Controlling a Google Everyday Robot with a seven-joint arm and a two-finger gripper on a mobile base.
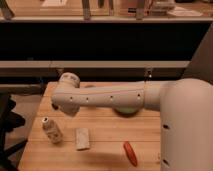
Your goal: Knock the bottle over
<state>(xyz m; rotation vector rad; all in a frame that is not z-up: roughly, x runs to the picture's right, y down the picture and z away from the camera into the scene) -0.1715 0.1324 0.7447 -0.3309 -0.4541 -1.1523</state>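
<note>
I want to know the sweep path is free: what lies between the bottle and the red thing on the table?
In the camera view, a pale block lies between the bottle and the red thing. The gripper sits behind, over the table's far left.

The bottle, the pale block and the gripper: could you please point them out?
bottle (52, 130), camera view, on its body.
pale block (82, 138), camera view, top face.
gripper: camera view, hidden behind the arm (100, 97).

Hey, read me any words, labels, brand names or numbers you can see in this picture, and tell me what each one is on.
No text can be read anywhere.
Bottle, lying tilted on the wooden table: any label is too blurred to read.
Pale block: no print visible.
Red object: no print visible.
White arm: only dark dots, no lettering.
Gripper: hidden at the arm's left end above the bottle.
</note>
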